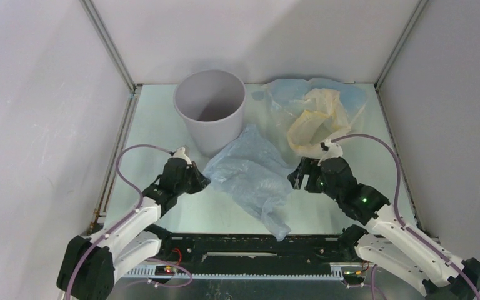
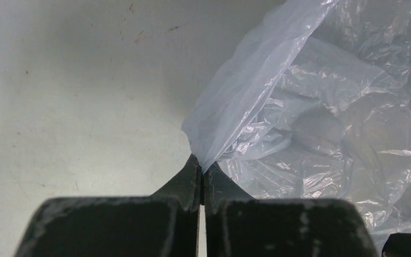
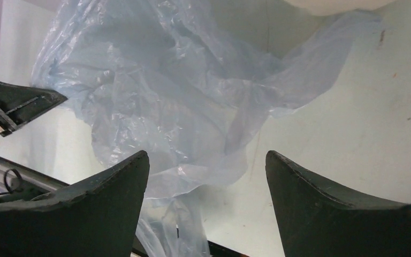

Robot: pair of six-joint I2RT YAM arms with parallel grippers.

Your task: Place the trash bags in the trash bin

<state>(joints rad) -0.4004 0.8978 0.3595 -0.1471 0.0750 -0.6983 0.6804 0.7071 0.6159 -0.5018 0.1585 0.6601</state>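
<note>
Contents of worktop point(image 1: 156, 125), as we find them.

Entry one, left gripper point(image 2: 200, 172): fingers pressed together, pinching a corner of the blue-grey bag point(image 2: 310, 123). The rest of that bag spreads crumpled to this gripper's right, filling the space between it and the right gripper point(image 3: 206, 160).

Entry two, right gripper: fingers spread wide, nothing between them. We see the same bag lying just ahead of its tips.

Entry three, bin point(image 1: 211, 106): upright, beyond the left gripper and a little to its right, with the blue-grey bag's far edge close against its base.

Entry four, cream-yellow bag point(image 1: 312, 122): just beyond the right gripper, heaped on a pale blue bag point(image 1: 284, 94) that lies flat beside the bin.
</note>
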